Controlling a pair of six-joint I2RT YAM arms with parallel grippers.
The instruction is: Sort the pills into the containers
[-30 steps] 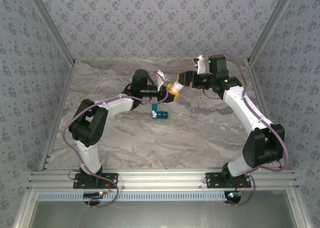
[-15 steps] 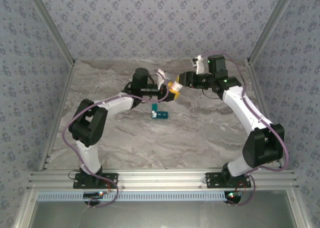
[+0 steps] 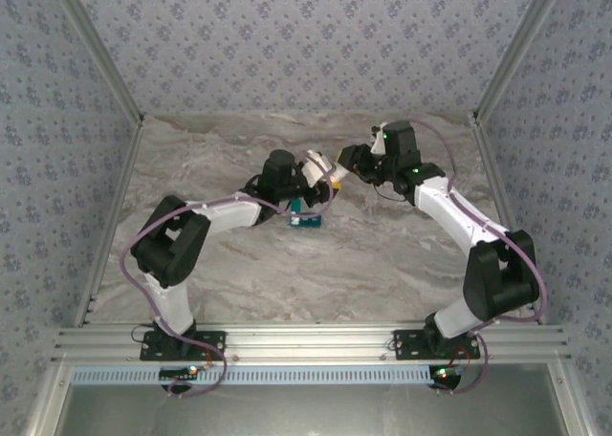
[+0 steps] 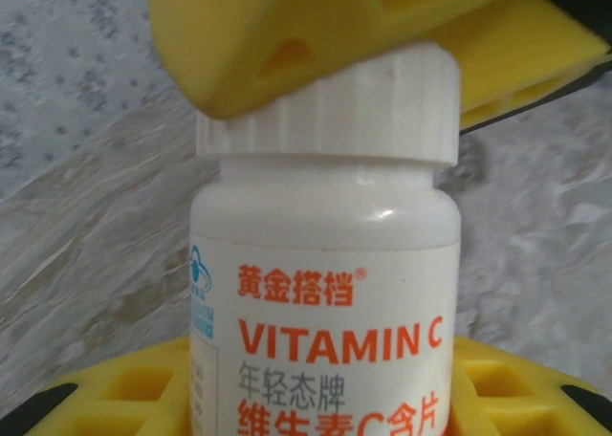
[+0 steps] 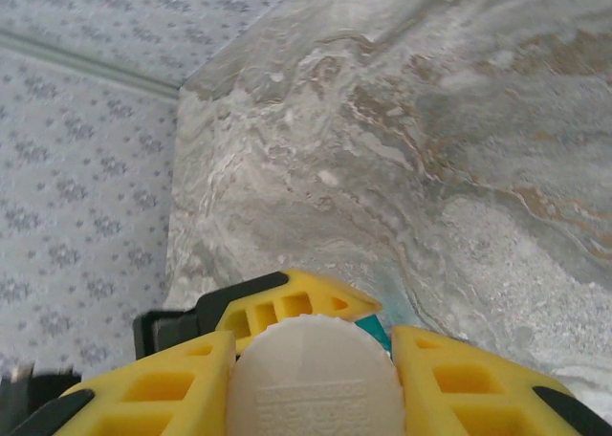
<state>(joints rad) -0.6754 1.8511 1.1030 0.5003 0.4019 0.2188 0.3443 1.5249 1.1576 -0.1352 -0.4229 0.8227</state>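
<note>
Step in hand, as judged: uncapping. The left gripper (image 3: 318, 172) is clamped on the body of a white bottle (image 4: 325, 293), just above centre of the top view. The right gripper (image 3: 345, 159) is closed on its ribbed cap (image 5: 311, 383), one yellow finger on either side. The pill box (image 3: 306, 222) lies on the table (image 3: 402, 254) just below the two grippers in frame, near centre, and a teal sliver of it shows past the cap in the right wrist view.

Recommended: twist about the bottle's axis with the left grip firm against rotation, then lift the cap straight off. Hold the mouth upward until it is over the box — a tilt risks scattering pills.
</note>
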